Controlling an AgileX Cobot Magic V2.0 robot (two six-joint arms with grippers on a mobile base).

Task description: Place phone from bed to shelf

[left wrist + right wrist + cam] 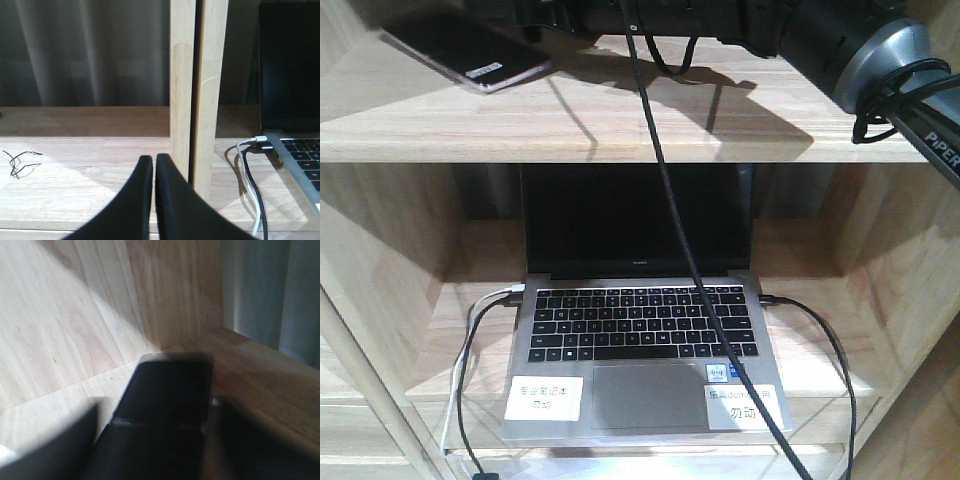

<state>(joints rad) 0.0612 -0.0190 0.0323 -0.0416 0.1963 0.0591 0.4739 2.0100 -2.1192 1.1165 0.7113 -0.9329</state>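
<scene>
Phone [460, 50]: lies flat on the shelf's [650, 125] top board, near its back left corner.
Right gripper [160, 440]: blurry and dark around the phone; its jaws have let go.
Left gripper [154, 165]: jaws pressed together, holding nothing, over the lower board by the laptop [645, 340].
Done: phone is on the shelf.
Left: probably just pulling the right arm away.

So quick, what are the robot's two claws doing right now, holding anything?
Left gripper: shut, black fingers pressed together, holding nothing.
Right gripper: open, holding nothing; its blurred fingers flank the glossy black slab phone on the pale wooden shelf.
</scene>
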